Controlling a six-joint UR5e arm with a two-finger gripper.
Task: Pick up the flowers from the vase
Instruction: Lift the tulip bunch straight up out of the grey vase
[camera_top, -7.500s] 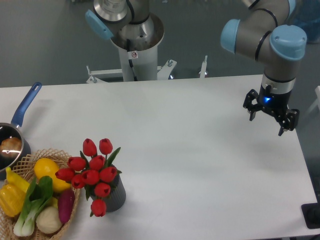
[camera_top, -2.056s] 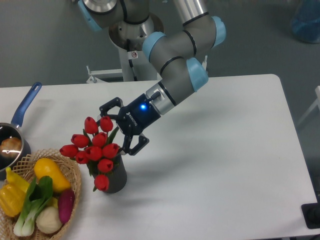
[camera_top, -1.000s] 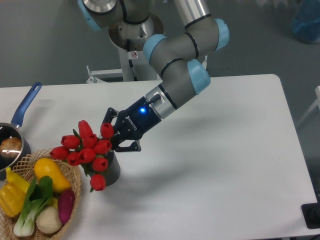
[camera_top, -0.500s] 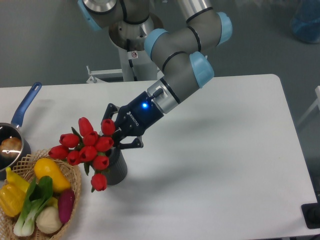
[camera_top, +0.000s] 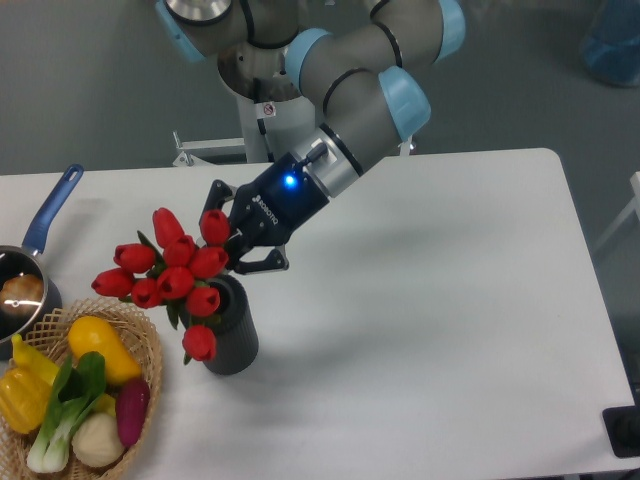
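Since half a second ago my gripper (camera_top: 243, 243) has risen a little, and the red tulips (camera_top: 165, 275) have come up and leftward with it. My fingers are clenched on the stems just above the mouth of the dark grey ribbed vase (camera_top: 232, 330), which stands on the white counter (camera_top: 430, 320) beside the wicker basket of produce (camera_top: 70, 390), one bloom drooping against its side

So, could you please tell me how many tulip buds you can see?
10 on the tulips: nine clustered left of the gripper, one drooping beside the vase. Others may be hidden.
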